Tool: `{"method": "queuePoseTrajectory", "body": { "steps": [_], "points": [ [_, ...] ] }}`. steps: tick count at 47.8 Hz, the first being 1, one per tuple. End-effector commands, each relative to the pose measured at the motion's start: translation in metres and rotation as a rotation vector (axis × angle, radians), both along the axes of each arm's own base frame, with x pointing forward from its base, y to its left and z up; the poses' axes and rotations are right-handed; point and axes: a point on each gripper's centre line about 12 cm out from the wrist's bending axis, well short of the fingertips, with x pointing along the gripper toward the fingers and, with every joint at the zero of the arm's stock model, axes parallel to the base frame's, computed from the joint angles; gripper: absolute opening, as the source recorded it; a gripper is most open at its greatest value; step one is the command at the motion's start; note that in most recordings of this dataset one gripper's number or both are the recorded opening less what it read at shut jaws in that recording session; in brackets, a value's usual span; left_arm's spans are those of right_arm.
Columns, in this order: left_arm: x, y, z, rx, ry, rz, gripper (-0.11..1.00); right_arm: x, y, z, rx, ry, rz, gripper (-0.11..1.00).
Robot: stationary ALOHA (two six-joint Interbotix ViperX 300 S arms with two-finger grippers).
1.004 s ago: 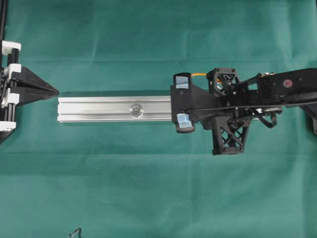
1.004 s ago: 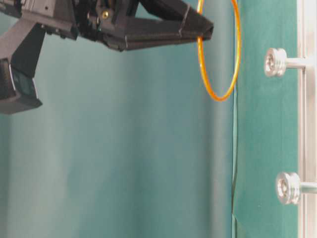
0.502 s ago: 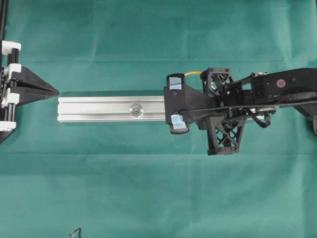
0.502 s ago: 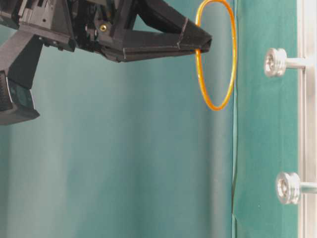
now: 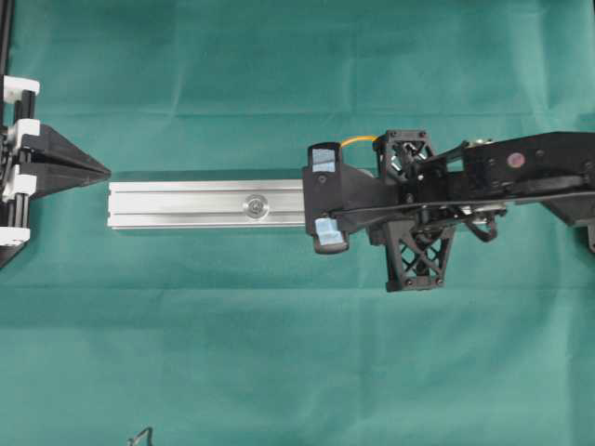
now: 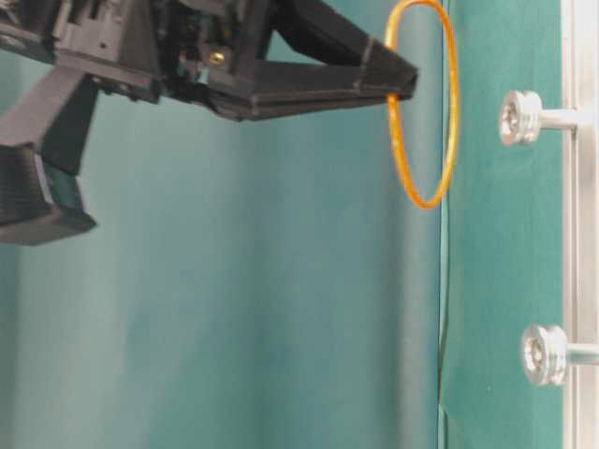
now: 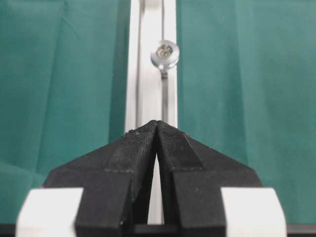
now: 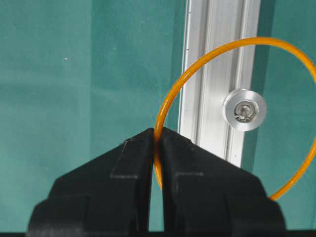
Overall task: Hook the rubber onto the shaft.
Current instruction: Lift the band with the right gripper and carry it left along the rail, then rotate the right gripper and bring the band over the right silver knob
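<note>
The rubber [image 6: 453,94], a thin orange loop, is pinched at its edge by my right gripper [image 6: 412,82], which is shut on it. In the right wrist view the rubber [image 8: 170,96] rings the outline of one shaft [image 8: 244,109], a silver grooved pin on the aluminium rail [image 8: 212,74]. From table level the loop hangs a short gap away from that upper shaft [image 6: 521,118], not touching it. A second shaft [image 6: 546,354] stands lower on the rail. My left gripper [image 5: 107,173] rests shut and empty at the rail's left end [image 5: 186,204], facing a shaft [image 7: 165,53].
Green cloth [image 5: 279,353] covers the table around the rail. The right arm and its wrist camera [image 5: 325,195] hang over the rail's right half. A black frame [image 5: 7,56] stands at the left edge.
My right gripper has carried the rubber leftward along the rail and slightly closer to the upper shaft. The left gripper has not moved.
</note>
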Motion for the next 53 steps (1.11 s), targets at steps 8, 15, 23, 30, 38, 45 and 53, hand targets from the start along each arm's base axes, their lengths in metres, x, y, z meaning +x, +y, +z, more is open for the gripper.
{"method": "queuePoseTrajectory", "body": {
  "steps": [8, 15, 23, 30, 38, 45, 53],
  "points": [
    [0.003, 0.0, 0.01, 0.0, -0.025, -0.001, 0.0, 0.001, 0.0, -0.001, 0.001, -0.009, -0.001, 0.07],
    [0.003, 0.0, 0.01, 0.0, -0.025, -0.001, 0.0, 0.001, 0.0, -0.006, 0.002, -0.02, 0.0, 0.07],
    [0.003, 0.0, 0.01, 0.0, -0.025, -0.001, 0.0, 0.001, 0.0, -0.007, 0.005, -0.027, 0.0, 0.07],
    [0.003, 0.0, 0.01, 0.0, -0.025, -0.001, 0.0, 0.001, 0.0, -0.007, 0.005, -0.027, 0.0, 0.07],
    [0.003, 0.0, 0.01, 0.0, -0.025, -0.001, 0.0, 0.002, 0.0, -0.007, 0.005, -0.029, 0.0, 0.07],
    [0.003, 0.0, 0.01, 0.002, -0.025, -0.002, 0.0, 0.002, 0.0, -0.007, 0.005, -0.029, 0.0, 0.07],
    [0.003, 0.0, 0.01, 0.0, -0.025, -0.001, 0.0, 0.001, 0.001, -0.007, 0.008, -0.028, 0.001, 0.07]
  ]
}}
